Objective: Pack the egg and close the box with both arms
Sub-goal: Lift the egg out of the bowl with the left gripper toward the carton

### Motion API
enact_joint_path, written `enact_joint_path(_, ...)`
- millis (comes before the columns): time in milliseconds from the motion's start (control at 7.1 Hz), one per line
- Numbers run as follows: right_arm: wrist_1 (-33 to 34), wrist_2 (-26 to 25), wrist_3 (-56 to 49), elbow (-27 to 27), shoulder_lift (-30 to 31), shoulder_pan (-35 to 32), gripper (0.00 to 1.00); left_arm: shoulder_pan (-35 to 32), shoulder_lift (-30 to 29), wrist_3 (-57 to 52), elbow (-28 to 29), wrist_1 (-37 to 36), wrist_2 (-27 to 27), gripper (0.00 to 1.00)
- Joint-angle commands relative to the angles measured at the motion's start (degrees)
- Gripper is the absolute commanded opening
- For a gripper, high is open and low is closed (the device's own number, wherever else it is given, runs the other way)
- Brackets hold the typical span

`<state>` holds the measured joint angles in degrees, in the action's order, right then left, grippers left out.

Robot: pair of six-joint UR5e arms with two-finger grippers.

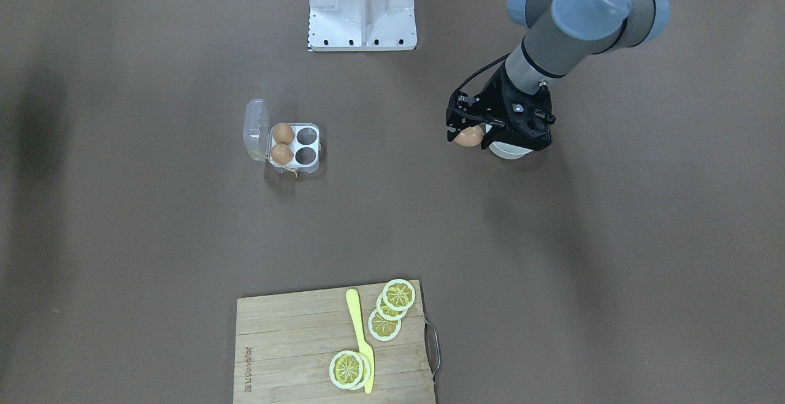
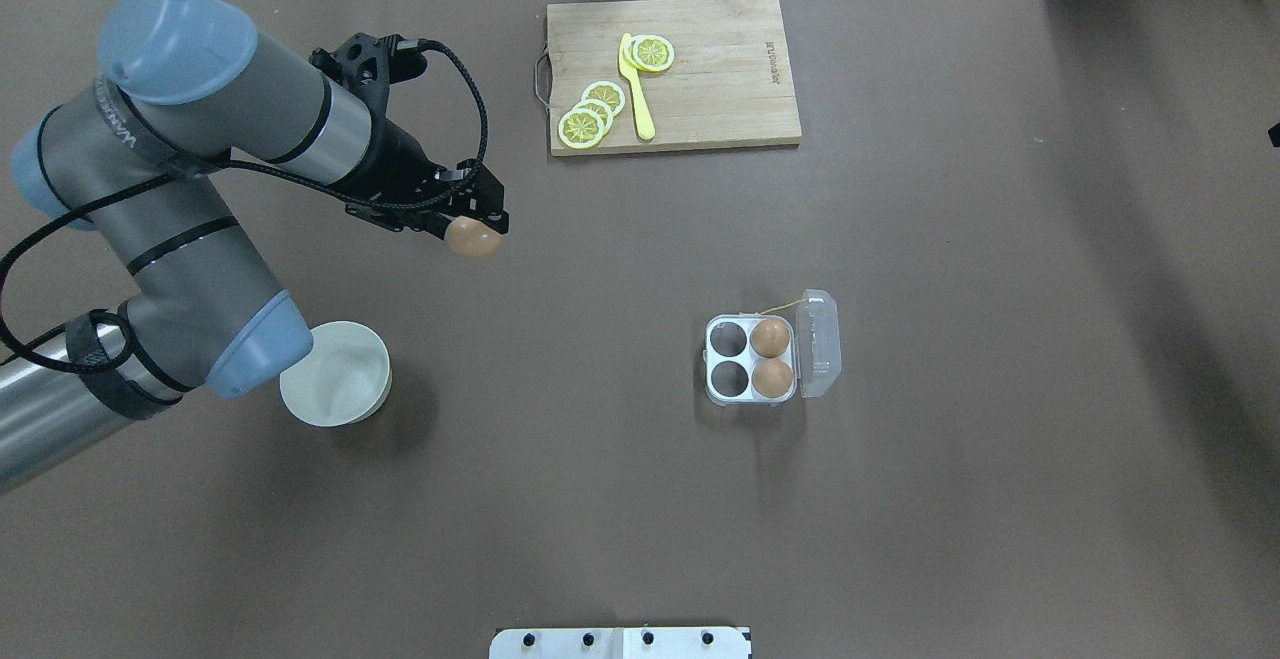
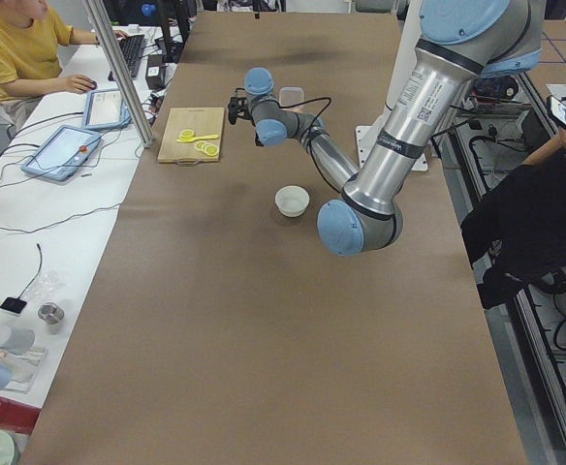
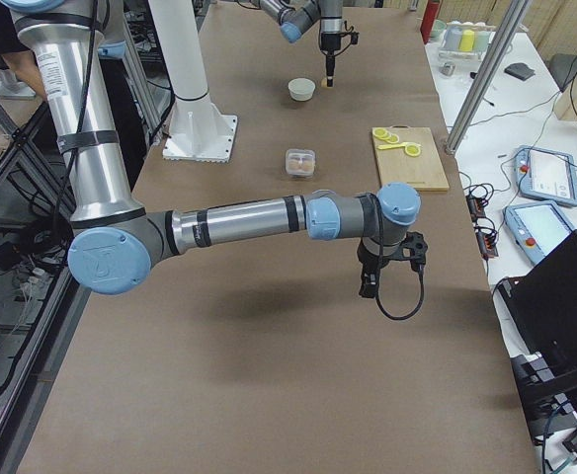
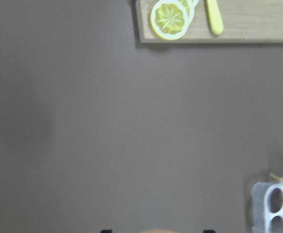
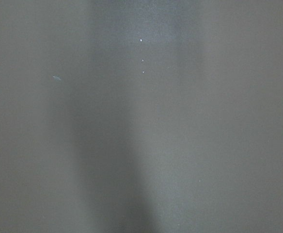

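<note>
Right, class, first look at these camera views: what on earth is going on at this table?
The left gripper has its fingers shut on a small light-brown egg, held up above the brown table near the round white bowl. The clear-plastic four-cell egg box sits open, with two eggs in it and two empty cells. The right gripper hangs over the table away from the box; whether it is open or shut cannot be told.

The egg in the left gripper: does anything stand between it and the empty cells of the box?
Nothing visible does. Only bare table lies between the egg and the box; its lid is open, and the two empty cells are on the egg's side.
</note>
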<state>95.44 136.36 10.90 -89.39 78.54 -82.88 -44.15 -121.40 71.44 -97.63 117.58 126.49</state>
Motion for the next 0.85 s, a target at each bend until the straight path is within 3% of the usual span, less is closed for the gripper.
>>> enact_joint_path(0,0.0,0.0,0.0,0.0,0.0,0.0,1.0,0.7,-4.5,6.8,2.8,3.8,-0.2,0.56)
enact_joint_path(282,0.0,0.0,0.0,-0.1,0.0,0.0,1.0,2.9,-7.4,10.2,3.1,4.1,-3.2,0.56)
enact_joint_path(705,0.0,0.1,0.0,-0.2,0.2,-0.1,1.0,10.8,-10.0,17.0,5.2,9.2,-18.4,0.57)
